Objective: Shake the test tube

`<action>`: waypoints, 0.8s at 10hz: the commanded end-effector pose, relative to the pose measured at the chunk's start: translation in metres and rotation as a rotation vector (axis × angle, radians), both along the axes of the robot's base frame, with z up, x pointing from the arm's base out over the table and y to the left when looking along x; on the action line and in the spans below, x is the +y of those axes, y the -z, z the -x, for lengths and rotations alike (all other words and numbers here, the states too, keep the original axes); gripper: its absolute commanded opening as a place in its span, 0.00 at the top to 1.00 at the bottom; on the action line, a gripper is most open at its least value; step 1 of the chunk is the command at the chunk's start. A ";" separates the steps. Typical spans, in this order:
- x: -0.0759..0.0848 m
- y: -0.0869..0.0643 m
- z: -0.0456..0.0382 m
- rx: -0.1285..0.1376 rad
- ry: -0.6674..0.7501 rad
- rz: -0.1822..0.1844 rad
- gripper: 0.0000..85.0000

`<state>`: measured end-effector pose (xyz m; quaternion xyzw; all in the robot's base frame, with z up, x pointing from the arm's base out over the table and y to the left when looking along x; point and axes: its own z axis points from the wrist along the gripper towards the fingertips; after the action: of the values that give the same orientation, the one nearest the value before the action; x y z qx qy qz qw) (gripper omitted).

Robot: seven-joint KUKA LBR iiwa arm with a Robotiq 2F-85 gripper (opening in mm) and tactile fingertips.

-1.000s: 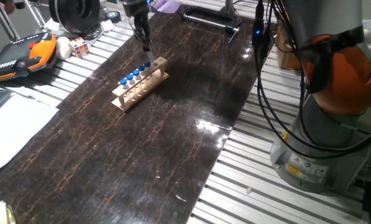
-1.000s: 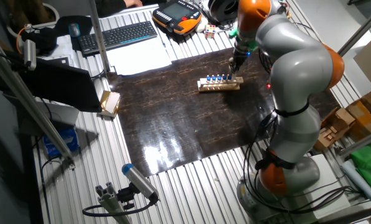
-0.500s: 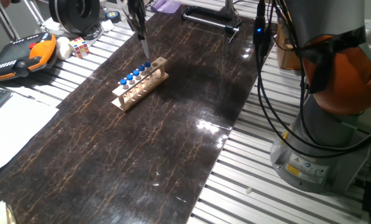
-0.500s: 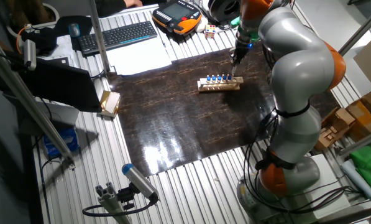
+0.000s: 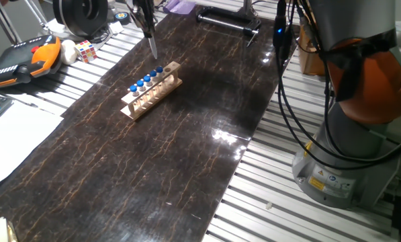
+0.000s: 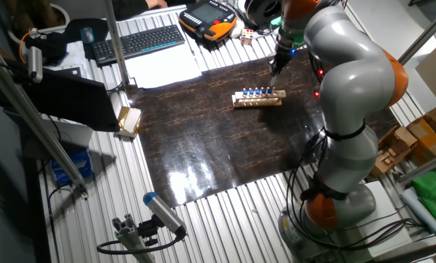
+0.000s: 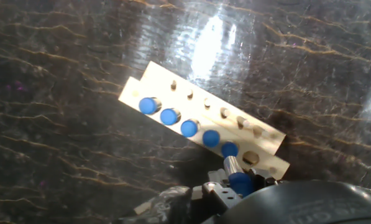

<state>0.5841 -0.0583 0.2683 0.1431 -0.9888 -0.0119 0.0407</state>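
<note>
Above dark table (image 5: 187, 154), blue-capped clear test tube (image 7: 235, 173).

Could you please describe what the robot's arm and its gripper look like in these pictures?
The arm is built of bulky rounded silver-grey segments with orange joint bands, rising from a grey base that carries small warning stickers. Black cables hang in loops alongside it, and small lit indicators show near the wrist. The gripper is dark, with two slim fingers that taper to a narrow tip.

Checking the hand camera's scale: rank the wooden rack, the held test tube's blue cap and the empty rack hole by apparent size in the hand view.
1. Wooden rack, by far.
2. Held test tube's blue cap.
3. Empty rack hole, only slightly smaller; the cap sits nearer the camera, so this ranking is unsure.
</note>
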 end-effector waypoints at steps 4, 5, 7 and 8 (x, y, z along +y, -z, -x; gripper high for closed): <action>0.006 -0.004 0.0044 0.004 0.021 -0.014 0.83; 0.008 -0.005 0.0055 -0.002 0.028 -0.013 0.83; 0.012 -0.009 0.0094 -0.001 0.035 -0.010 0.84; 0.015 -0.010 0.0117 -0.001 0.039 -0.009 0.84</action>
<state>0.5719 -0.0419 0.2786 0.1231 -0.9915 -0.0168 0.0394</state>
